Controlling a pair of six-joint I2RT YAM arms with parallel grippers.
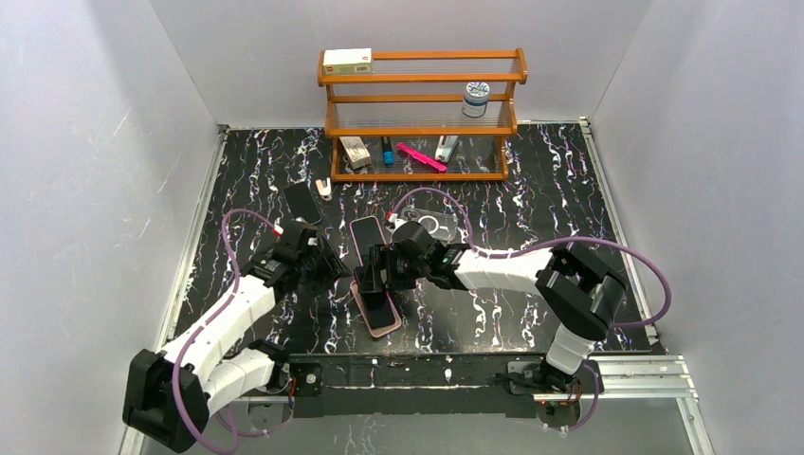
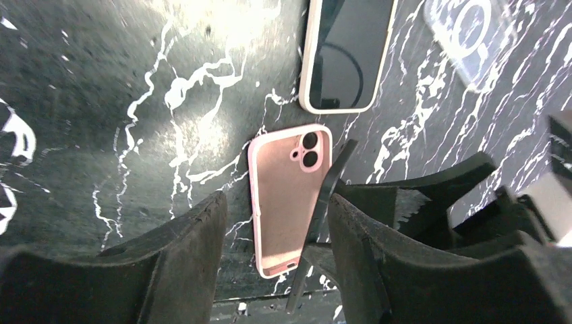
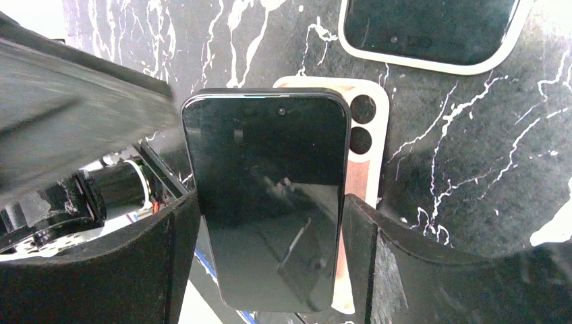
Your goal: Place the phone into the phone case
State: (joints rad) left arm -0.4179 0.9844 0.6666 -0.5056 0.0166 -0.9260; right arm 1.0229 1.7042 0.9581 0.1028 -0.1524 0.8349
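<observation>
Low in the centre of the top view, your pink phone case (image 2: 290, 169) lay empty on the table (image 1: 569, 190). You had the right gripper (image 3: 270, 223) clamped on the black phone (image 3: 266, 148) by its long edges, just over the case (camera cutouts showing beside it). Left of the case, your left gripper (image 2: 275, 202) had its fingers apart, holding nothing. On the shelf (image 1: 422, 81) at upper centre, the label on the box (image 1: 347, 62) was too small to read.
</observation>
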